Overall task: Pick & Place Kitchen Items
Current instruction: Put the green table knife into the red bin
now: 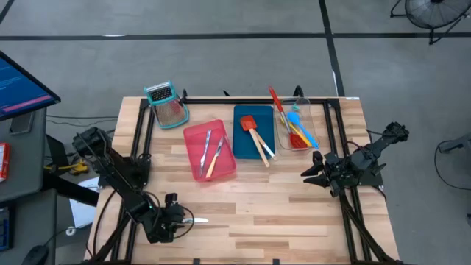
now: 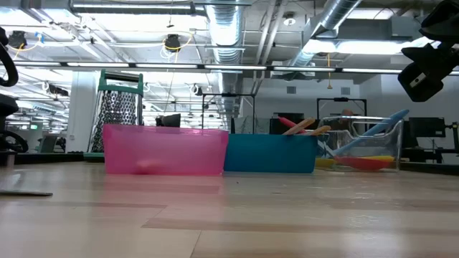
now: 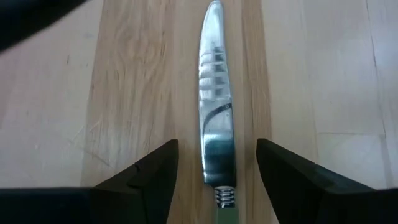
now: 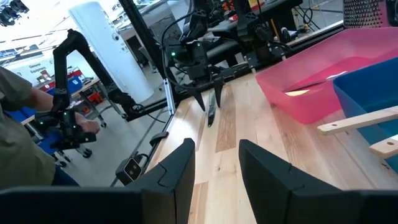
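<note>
A slim knife (image 3: pixel 216 93) lies flat on the wooden table near its front left, blade pointing toward the table's right; it also shows in the high view (image 1: pixel 197 219). My left gripper (image 3: pixel 217 149) is open, low over the knife. One finger stands on each side of the blade's base, with a gap on both sides. My right gripper (image 1: pixel 316 174) is open and empty above the table's right side. Two knives lie in the pink tray (image 1: pixel 210 151), spatulas in the blue tray (image 1: pixel 254 132), and spoons in the clear tray (image 1: pixel 298 125).
The teal-framed grater (image 1: pixel 165 103) stands at the far left of the tray row. The three trays sit side by side across the table's far half. Bare wood lies between the trays and the near edge. A person shows beyond the table in the right wrist view (image 4: pixel 18 124).
</note>
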Robot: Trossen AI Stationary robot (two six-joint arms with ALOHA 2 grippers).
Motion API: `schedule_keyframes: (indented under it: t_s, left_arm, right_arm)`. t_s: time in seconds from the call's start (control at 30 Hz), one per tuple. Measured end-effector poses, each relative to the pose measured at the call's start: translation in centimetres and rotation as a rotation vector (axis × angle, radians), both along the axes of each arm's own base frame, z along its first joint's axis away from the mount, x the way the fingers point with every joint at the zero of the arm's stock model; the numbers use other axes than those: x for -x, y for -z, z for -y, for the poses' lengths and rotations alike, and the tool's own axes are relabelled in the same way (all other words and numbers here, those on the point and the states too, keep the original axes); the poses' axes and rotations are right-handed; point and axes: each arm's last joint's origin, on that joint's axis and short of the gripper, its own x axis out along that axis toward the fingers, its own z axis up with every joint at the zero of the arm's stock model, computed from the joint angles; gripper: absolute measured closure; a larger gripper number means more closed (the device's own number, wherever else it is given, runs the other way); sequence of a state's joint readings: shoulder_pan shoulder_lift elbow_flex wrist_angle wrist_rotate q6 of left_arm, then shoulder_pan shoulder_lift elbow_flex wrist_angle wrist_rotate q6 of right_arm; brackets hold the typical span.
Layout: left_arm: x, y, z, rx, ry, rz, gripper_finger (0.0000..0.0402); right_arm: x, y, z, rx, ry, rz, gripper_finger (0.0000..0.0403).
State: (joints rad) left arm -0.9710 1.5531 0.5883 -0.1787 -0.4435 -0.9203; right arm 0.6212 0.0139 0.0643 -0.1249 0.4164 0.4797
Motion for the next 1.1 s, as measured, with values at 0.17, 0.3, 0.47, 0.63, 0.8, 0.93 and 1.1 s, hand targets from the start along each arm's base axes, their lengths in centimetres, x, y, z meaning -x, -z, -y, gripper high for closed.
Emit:
schedule_keyframes:
  t_s: [0.17, 0.3, 0.47, 0.63, 0.8, 0.93, 1.1]
  left_arm:
    - [0.4, 0.9, 0.4, -0.018, -0.03, -0.005, 0.0201]
    - [0.6, 1.3, 0.3, -0.048, -0.034, -0.025, 0.0246]
    - [0.6, 1.4, 0.2, -0.051, -0.044, -0.035, 0.0318]
    - [0.6, 1.3, 0.3, -0.045, -0.044, -0.028, 0.0365]
    - [0.7, 0.6, 0.0, -0.012, -0.038, -0.036, 0.0379]
    - [0.7, -0.3, -0.3, 0.012, -0.044, -0.021, 0.0381]
    - [0.5, -0.8, -0.7, 0.013, -0.065, -0.01, 0.0382]
  right_arm:
    - [0.0, 0.0, 0.0, 0.0, 0.0, 0.0, 0.0279]
    - [0.0, 0.0, 0.0, 0.0, 0.0, 0.0, 0.028]
    - [0.0, 0.0, 0.0, 0.0, 0.0, -0.001, 0.028]
    - [0.0, 0.0, 0.0, 0.0, 0.0, -0.001, 0.028]
    - [0.0, 0.0, 0.0, 0.0, 0.0, -0.001, 0.028]
    - [0.0, 0.0, 0.0, 0.0, 0.0, -0.001, 0.0279]
    - [0.0, 0.0, 0.0, 0.0, 0.0, -0.001, 0.028]
